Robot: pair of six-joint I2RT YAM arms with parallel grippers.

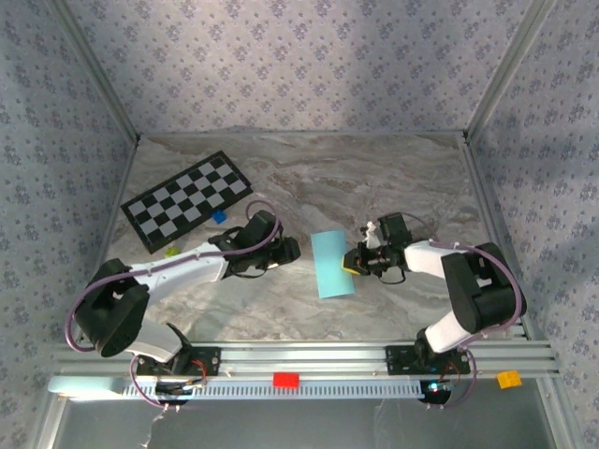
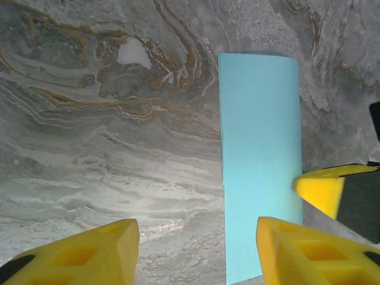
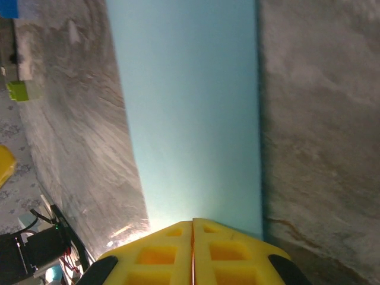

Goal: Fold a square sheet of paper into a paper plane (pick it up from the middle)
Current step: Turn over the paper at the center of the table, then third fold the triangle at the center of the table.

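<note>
The paper (image 1: 329, 262) (image 2: 258, 148) (image 3: 190, 107) lies flat as a narrow rectangle mid-desk (image 1: 374, 178). The right end effector (image 1: 351, 264) (image 3: 193, 228) is pressed together at its right edge; whether it pinches the paper is unclear. The left end effector (image 1: 290, 250) (image 2: 196, 237) is spread, just left of the paper.

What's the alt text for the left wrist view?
A light-blue paper sheet, a narrow rectangle, lies on the marbled table. The open left gripper frames the bottom edge with yellow fingers; the right gripper reaches the sheet's right edge.
</note>
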